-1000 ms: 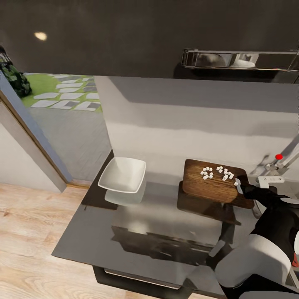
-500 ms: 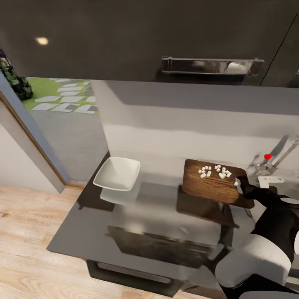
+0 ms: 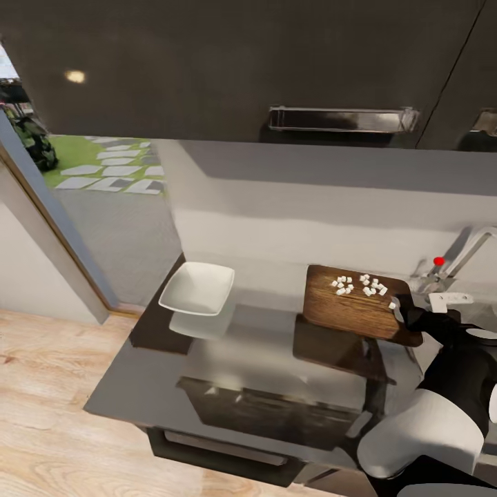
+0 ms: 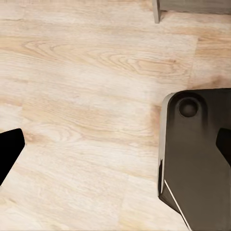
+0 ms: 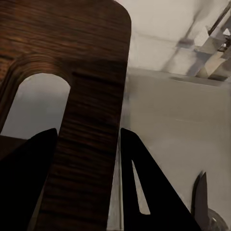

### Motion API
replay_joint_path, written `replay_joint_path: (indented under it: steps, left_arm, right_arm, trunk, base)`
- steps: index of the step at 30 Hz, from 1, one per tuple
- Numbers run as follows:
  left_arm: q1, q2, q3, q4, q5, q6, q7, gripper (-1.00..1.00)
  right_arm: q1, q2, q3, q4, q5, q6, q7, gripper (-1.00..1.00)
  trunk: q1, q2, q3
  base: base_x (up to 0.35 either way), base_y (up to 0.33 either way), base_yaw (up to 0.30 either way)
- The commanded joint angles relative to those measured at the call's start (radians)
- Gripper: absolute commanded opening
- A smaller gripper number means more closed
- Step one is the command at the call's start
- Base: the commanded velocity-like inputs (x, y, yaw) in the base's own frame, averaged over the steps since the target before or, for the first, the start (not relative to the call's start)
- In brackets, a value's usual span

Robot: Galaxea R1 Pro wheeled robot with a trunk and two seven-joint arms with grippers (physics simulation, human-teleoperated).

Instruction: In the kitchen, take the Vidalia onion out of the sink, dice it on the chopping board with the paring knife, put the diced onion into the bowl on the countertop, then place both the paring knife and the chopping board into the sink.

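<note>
Right gripper (image 5: 86,168) is clamped on the chopping board (image 3: 352,307), one finger on either side of the strip by its slot-shaped handle hole. Diced onion (image 3: 359,285) lies on the board's far half, away from that grip. Across the countertop (image 3: 262,359) from the board sits the bowl (image 3: 198,288). Beyond the board's gripped end rises the sink's tap (image 3: 455,266). Left gripper (image 4: 115,149) hangs apart over wooden floor (image 4: 86,96).

Dark wall cabinets (image 3: 241,62), pale wood floor (image 3: 48,386)
</note>
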Motion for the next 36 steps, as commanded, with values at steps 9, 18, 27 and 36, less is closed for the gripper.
replay_joint_path:
  steps: [9, 18, 27, 36]
  left_arm:
    - [0.000, 0.002, -0.008, -0.002, 0.010, -0.002, 0.005, 1.00]
    - [0.000, 0.002, -0.008, -0.001, 0.010, -0.002, 0.005, 1.00]
    - [0.000, 0.002, -0.008, -0.001, 0.011, -0.002, 0.005, 1.00]
    - [0.000, 0.002, -0.008, -0.001, 0.011, -0.002, 0.005, 1.00]
  right_arm:
    - [-0.002, 0.001, -0.002, -0.002, 0.004, 0.003, 0.006, -1.00]
    - [-0.002, 0.001, -0.002, -0.002, 0.004, 0.003, 0.006, -1.00]
    - [-0.002, 0.001, -0.002, -0.002, 0.004, 0.003, 0.006, -1.00]
    - [-0.002, 0.001, -0.002, -0.002, 0.004, 0.003, 0.006, -1.00]
  trunk:
    - [0.001, -0.002, 0.012]
    - [0.001, -0.002, 0.025]
    - [0.001, -0.002, 0.038]
    - [0.001, -0.002, 0.049]
  base:
    - [0.000, 0.293, 0.000]
    - [0.000, 0.302, 0.000]
    - [0.000, 0.302, 0.000]
    - [0.060, 0.295, 0.000]
